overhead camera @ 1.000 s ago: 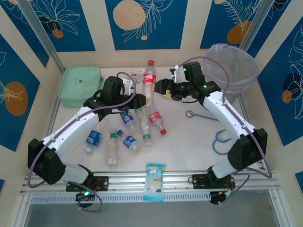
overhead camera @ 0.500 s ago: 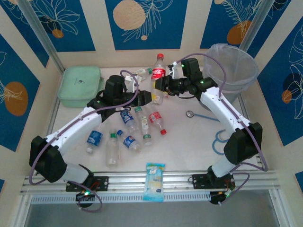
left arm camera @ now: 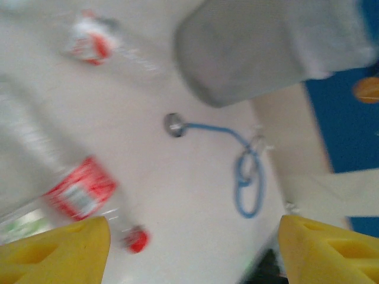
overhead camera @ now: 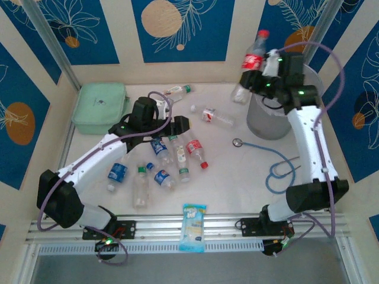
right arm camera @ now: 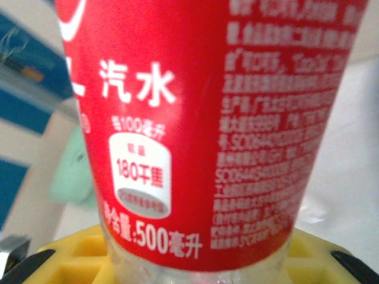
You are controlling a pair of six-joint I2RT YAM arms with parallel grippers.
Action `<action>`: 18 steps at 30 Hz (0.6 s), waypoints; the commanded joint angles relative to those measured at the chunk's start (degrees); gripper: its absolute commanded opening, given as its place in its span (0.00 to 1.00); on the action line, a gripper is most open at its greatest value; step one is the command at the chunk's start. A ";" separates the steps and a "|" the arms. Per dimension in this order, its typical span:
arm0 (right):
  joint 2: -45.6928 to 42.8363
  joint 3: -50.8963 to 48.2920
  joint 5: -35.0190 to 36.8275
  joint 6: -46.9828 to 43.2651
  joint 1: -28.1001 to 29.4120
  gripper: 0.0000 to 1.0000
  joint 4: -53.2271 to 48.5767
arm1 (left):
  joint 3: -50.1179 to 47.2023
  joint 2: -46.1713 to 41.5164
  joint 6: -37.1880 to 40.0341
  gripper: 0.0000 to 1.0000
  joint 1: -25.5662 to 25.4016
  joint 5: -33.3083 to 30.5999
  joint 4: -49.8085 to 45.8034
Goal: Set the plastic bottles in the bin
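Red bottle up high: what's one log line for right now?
right gripper: shut on red-label bottle, raised beside bin | left gripper: open, above loose bottles | drop: not yet done

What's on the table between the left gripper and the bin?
In the top view, one red-label bottle lies between the left gripper and the bin; a blue cord runs just nearer.

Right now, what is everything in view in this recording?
held bottle: one, red label and cap, raised beside the bin
table bottles: about eight, red, blue or white labels, lying mid-table
bin: one, grey, back right
box: one, mint green, back left
packet: one, blue and white, near edge
cable: one, blue, right side
left gripper: one, yellow fingers, open by the bottle cluster
right gripper: one, shut on the held bottle
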 commanded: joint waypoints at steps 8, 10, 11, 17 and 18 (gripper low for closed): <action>2.10 4.52 9.34 -2.87 -14.27 0.00 0.66 | 6.55 -0.92 17.40 0.80 4.73 -32.54 -40.40; 3.46 4.93 11.40 -3.25 -14.84 0.00 2.01 | 4.13 -2.40 17.91 0.81 6.51 -34.84 -41.78; 4.33 5.23 12.62 -3.93 -14.94 0.00 2.66 | 2.80 -3.36 17.96 0.82 7.63 -35.66 -42.03; 13.16 11.49 14.20 -8.10 -14.85 0.00 -2.23 | -5.58 -6.67 18.27 0.86 13.53 -36.46 -40.71; 14.45 12.21 13.62 -8.57 -14.89 0.00 -3.38 | -6.51 -6.76 18.22 0.86 13.98 -36.46 -40.57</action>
